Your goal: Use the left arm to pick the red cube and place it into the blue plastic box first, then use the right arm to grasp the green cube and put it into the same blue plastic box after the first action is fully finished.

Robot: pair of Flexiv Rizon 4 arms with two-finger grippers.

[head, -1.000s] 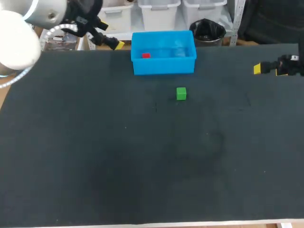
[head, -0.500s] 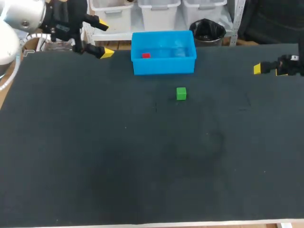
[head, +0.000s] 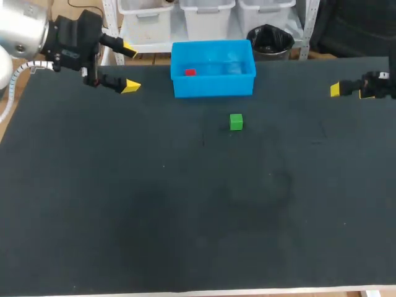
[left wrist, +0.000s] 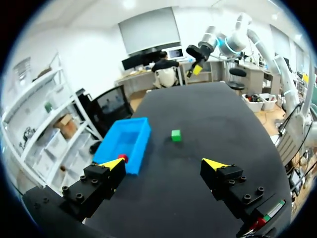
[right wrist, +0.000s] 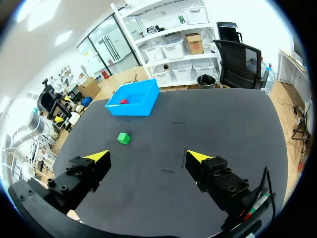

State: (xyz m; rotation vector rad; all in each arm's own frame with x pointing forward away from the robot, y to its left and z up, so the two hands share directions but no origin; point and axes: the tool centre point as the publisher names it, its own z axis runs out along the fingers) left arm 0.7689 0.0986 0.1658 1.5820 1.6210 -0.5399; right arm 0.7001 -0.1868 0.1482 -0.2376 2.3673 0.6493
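Right gripper [right wrist: 148, 157]: fingers wide apart, empty, at the table [head: 185, 235]'s right edge. Green cube [head: 236, 122]: near the far edge, just before the blue plastic box [head: 213, 84], left of that gripper. Red cube [head: 190, 72]: in box.

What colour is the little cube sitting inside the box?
Red. The cube lies in the blue box, clearest in the head view.

Your left arm [head: 21, 28] wears a rounded silver-white shell, with a white cable [head: 13, 79] looping beside its black wrist block [head: 71, 43]. On your left gripper [left wrist: 164, 163] and right gripper [right wrist: 148, 155], the black angular fingers [left wrist: 229, 181] carry round screw heads and yellow wedge tips.
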